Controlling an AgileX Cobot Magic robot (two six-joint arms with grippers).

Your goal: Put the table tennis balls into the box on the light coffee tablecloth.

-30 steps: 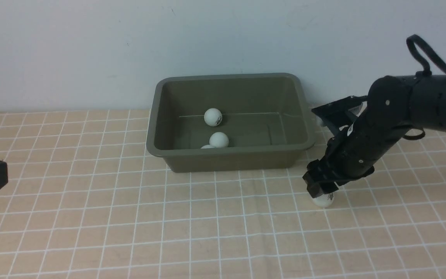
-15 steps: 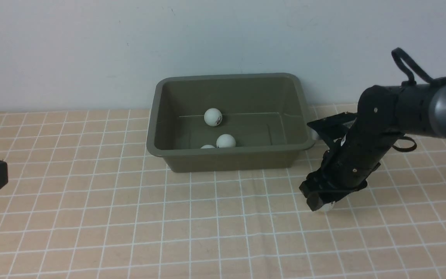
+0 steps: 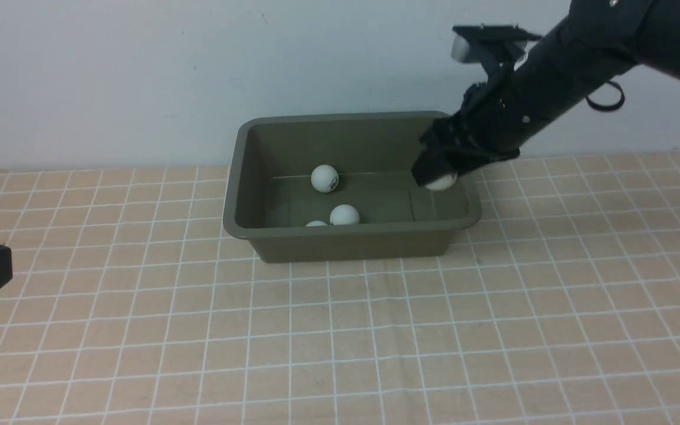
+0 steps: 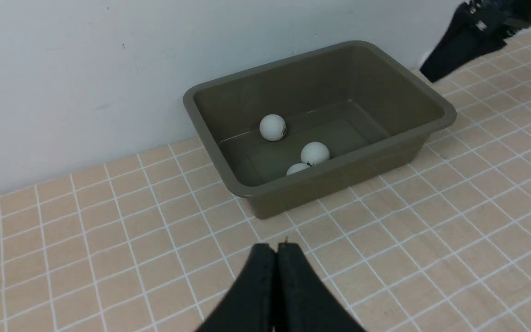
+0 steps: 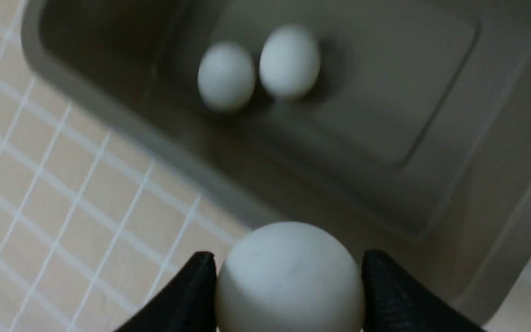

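your right end effector (image 3: 436, 175), a second ago low on the light coffee checked tablecloth (image 3: 139, 330), has swung up and now holds the last small white table tennis ball (image 3: 442, 182) clamped above the right end of the olive-green rectangular plastic box (image 3: 352, 231). three white balls (image 3: 345, 215) already lie inside. nothing appears to block the drop. your left end effector (image 4: 274, 276) waits well apart, pressed together.

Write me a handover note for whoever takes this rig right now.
Left gripper: shut, empty, parked over the tablecloth.
Right gripper: shut on the fourth ball, raised at the right end of the box.
Done: three balls lie in the box.
To do: bring the held ball fully over the box and release it.
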